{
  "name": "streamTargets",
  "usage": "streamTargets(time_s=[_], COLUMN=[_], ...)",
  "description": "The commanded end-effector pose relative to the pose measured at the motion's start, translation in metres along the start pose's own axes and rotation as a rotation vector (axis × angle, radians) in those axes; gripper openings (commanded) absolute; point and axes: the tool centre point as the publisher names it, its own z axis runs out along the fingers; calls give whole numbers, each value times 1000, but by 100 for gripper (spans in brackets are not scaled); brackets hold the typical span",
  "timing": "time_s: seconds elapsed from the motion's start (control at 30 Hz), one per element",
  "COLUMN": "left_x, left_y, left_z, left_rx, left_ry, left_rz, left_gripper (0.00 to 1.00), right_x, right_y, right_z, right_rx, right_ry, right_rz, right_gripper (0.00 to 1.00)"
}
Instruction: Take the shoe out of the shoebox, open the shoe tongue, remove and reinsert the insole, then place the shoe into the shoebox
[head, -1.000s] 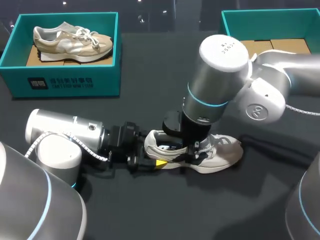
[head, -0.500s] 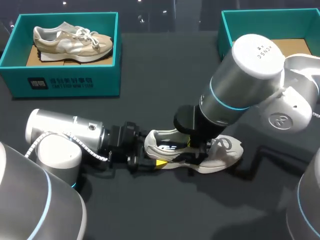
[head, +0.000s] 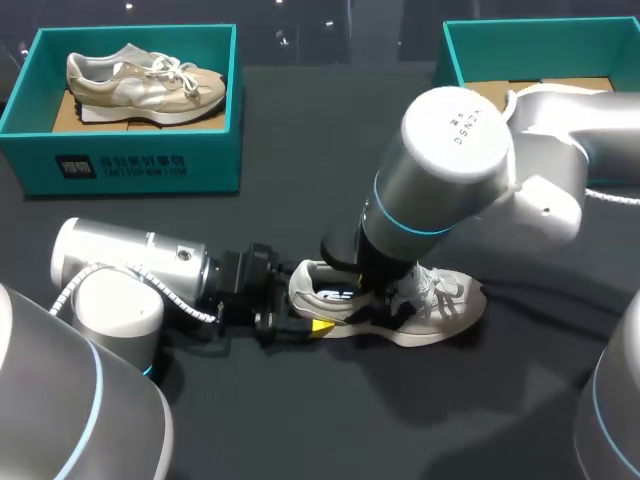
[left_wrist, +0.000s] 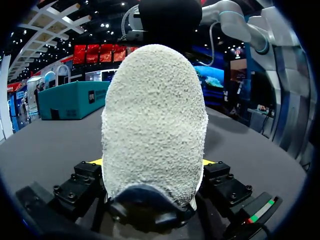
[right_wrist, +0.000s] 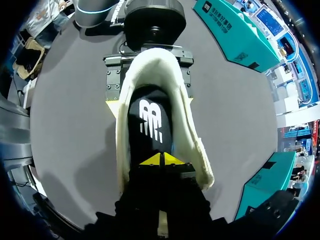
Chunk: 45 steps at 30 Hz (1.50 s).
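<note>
The black table (head: 300, 420) carries everything. The right arm (head: 450, 170) is the biggest thing on it, and from overhead its thick wrist hides its own gripper and the middle of the white shoe (head: 440, 305). Only the shoe's heel collar and toe stick out from beneath. The left arm (head: 120, 265) lies low, reaching to the heel.

Well beyond both grippers stand two teal shoeboxes. The left shoebox (head: 130, 165) holds a tan shoe (head: 140, 80) and has black print on its front, too small for me to read. The right shoebox (head: 530, 40) is partly cut off behind the right arm.

The white shoe rests on the table outside either box. The left gripper (left_wrist: 152, 165) pinches its heel, a yellow tip showing on each side. The heel fills that camera and hides the rest of the shoe.

Inside the shoe lies the black insole (right_wrist: 150, 125), with a white logo just ahead of the right gripper (right_wrist: 162, 160). That gripper's yellow tips are pressed together over the insole. I cannot tell whether they touch it or nip any of it. The gripper's body hides the front of the shoe.
</note>
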Motion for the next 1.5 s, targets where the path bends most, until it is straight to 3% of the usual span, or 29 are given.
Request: streamTargets(time_s=[0.03, 0.27, 0.57, 0.8, 1.1, 1.2, 1.27, 1.5], left_x=[-1, -1, -1, -1, -1, -1, -1, -1], left_y=[2, 2, 2, 2, 2, 2, 2, 2], left_z=[-1, -1, -1, -1, -1, -1, -1, -1], left_rx=[-2, -2, -2, -2, -2, -2, -2, -2], left_ry=[-1, -1, -1, -1, -1, -1, -1, -1], left_rz=[0, 0, 0, 0, 0, 0, 0, 0], left_gripper=[0, 0, 0, 0, 0, 0, 0, 0], right_x=[3, -1, -11, -4, 26, 34, 38, 38], right_y=[2, -11, -17, -19, -19, -20, -21, -29], right_z=[10, 20, 43, 63, 74, 77, 79, 68], right_rx=[82, 98, 96, 88, 101, 102, 106, 104], right_ry=[-21, -42, 21, 101, 235, 302, 347, 370], right_rz=[18, 23, 4, 2, -17, -35, -52, -46], right_gripper=[18, 35, 38, 38, 27, 14, 0, 0])
